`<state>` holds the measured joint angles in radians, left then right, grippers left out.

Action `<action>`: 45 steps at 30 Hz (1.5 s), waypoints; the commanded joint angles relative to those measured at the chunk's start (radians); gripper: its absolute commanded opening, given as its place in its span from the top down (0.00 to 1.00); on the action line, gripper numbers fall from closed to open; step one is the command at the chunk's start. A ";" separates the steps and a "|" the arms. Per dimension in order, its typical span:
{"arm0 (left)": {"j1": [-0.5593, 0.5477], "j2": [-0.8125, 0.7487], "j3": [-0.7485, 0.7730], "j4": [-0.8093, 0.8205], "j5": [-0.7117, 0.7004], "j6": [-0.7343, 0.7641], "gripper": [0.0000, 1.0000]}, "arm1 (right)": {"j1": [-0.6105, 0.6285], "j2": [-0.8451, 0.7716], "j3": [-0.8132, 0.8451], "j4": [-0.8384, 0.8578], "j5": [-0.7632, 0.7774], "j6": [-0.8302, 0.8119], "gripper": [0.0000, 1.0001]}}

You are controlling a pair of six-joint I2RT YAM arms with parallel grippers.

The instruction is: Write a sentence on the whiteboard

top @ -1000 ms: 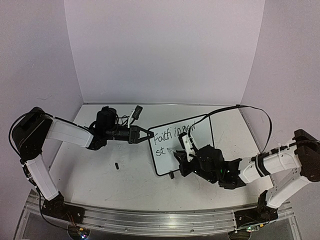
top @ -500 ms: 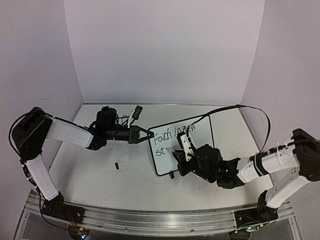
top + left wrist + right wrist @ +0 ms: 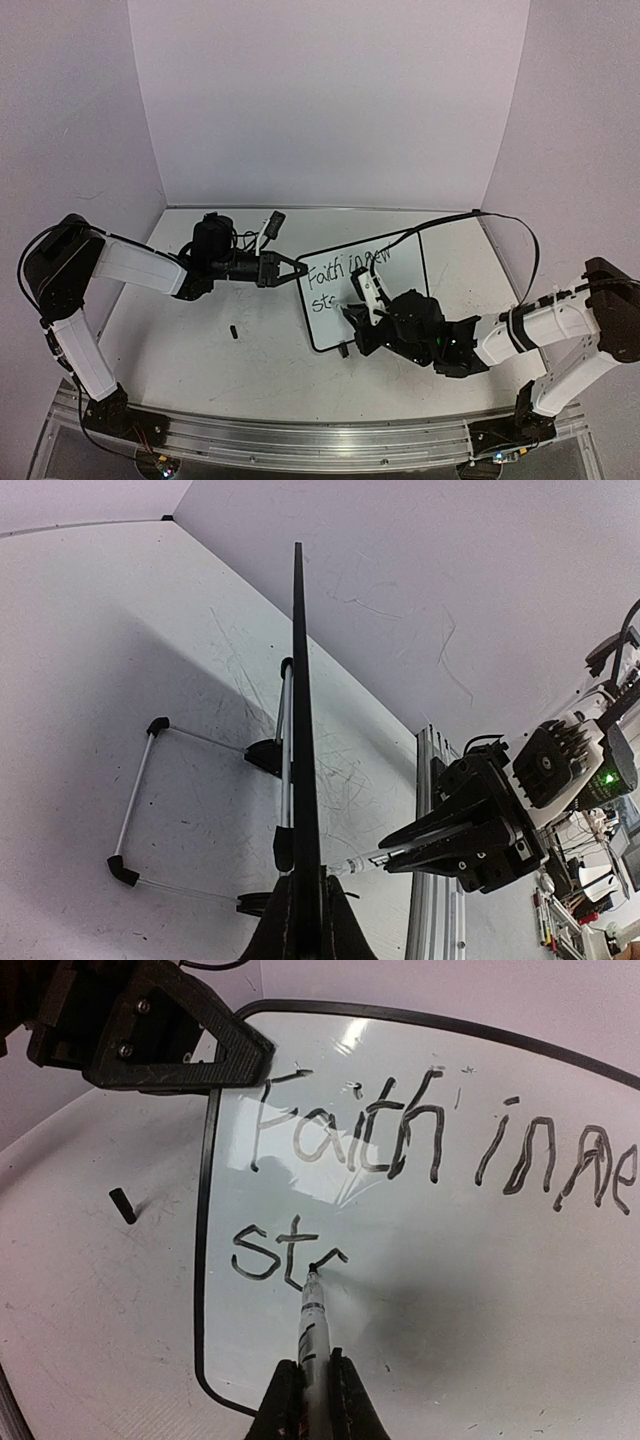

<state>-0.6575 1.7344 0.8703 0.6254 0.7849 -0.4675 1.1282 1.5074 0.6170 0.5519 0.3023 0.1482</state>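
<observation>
The whiteboard (image 3: 408,268), near the middle of the surface (image 3: 200,350), is clamped at its nine-o'clock edge by the left end effector (image 3: 288,270); the right end effector (image 3: 312,1400), closed on a marker (image 3: 311,1320), has the sentence (image 3: 405,1140) at "str", so we judge the next strokes must run toward three o'clock.

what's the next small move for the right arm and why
Probably drag the white marker slightly rightward to finish the letter: its tip touches the black-framed whiteboard where the handwritten black sentence stops at "st" plus a partial stroke, and the left gripper clamps the board's edge.
</observation>
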 commanded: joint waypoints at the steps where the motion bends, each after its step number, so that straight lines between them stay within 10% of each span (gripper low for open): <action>1: -0.037 -0.015 0.031 -0.023 0.094 -0.001 1.00 | 0.000 0.010 0.005 -0.004 -0.018 0.014 1.00; 45: -0.037 -0.019 0.030 -0.023 0.096 -0.002 1.00 | -0.002 -0.010 0.029 0.006 0.108 0.006 1.00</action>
<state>-0.6579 1.7344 0.8703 0.6250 0.7844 -0.4675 1.1313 1.5013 0.6132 0.5378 0.3594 0.1577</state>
